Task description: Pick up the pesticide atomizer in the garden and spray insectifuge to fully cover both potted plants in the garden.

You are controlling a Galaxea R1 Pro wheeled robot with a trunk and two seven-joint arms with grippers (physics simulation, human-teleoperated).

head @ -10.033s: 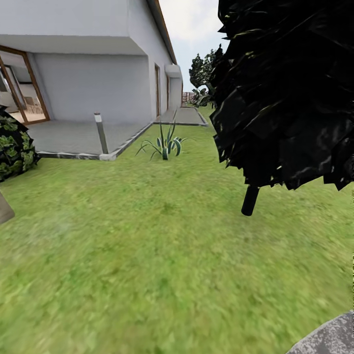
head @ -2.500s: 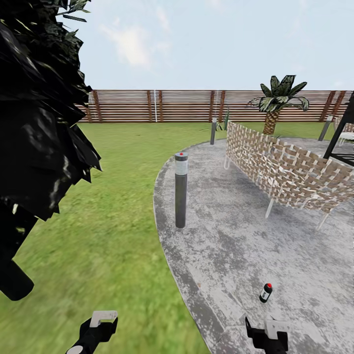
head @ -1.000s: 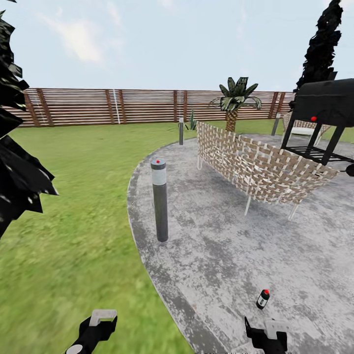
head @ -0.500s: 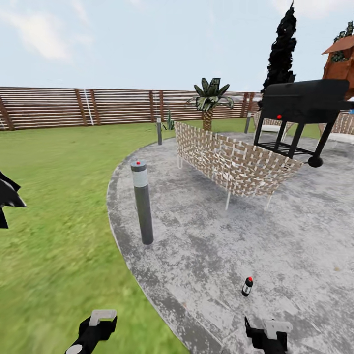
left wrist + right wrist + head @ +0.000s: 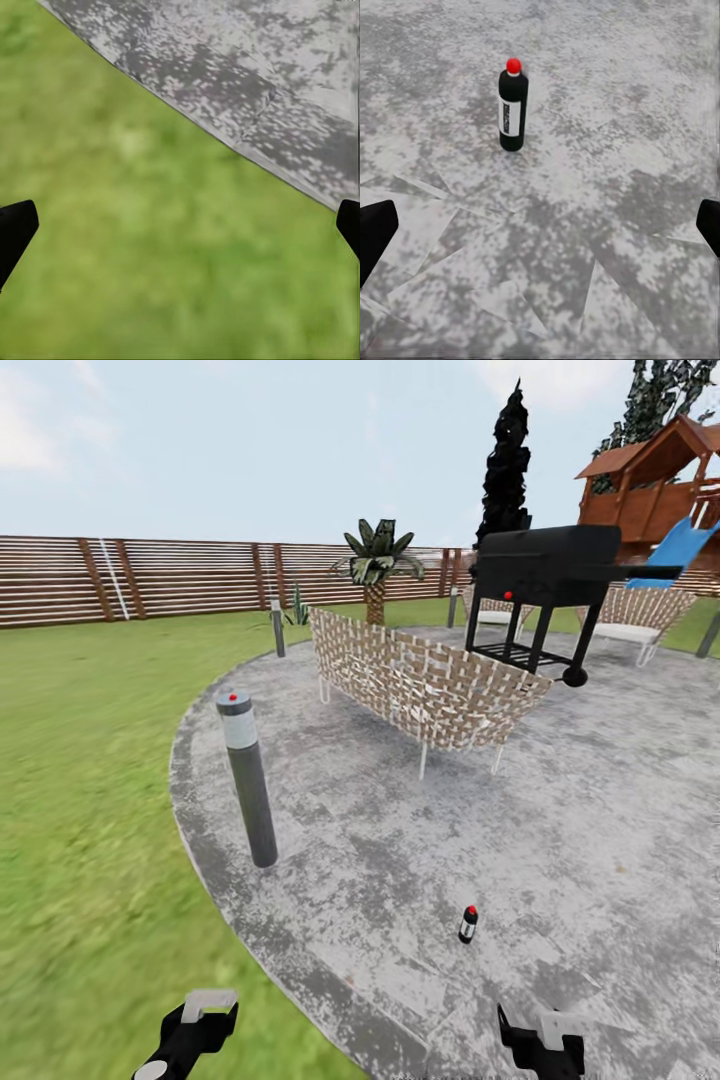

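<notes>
Change: your view has swung right across the last few moments; the dark tree that filled the left side is gone from view, and the grill [image 5: 545,565], playhouse [image 5: 655,475] and slide [image 5: 680,545] have come in. That is the camera turning, not the things moving.
Bottle: the spray bottle [image 5: 467,924] stands upright on the grey patio [image 5: 600,810], ahead of your right pincer [image 5: 540,1040] and a little toward the left one; the right wrist view shows it straight ahead [image 5: 513,109], red cap up, white label facing you, nothing touching it.
Right pincer: released, fingers spread wide with only paving between them, well short of the bottle.
Left pincer: [image 5: 195,1025] also released and empty; its wrist view looks down on grass [image 5: 150,225] at the patio edge.
Surroundings: a lamp post [image 5: 248,780] stands near the patio rim, well apart from the bottle; the woven bench [image 5: 420,685] sits farther back, the fence [image 5: 150,575] beyond.
Meaning: you now seem lined up on the bottle. The turn looks nearly finished; next you likely need to close in and lower the right arm.
Plants: you cannot pick out the two small pots from here, so expect to search after the pickup.
</notes>
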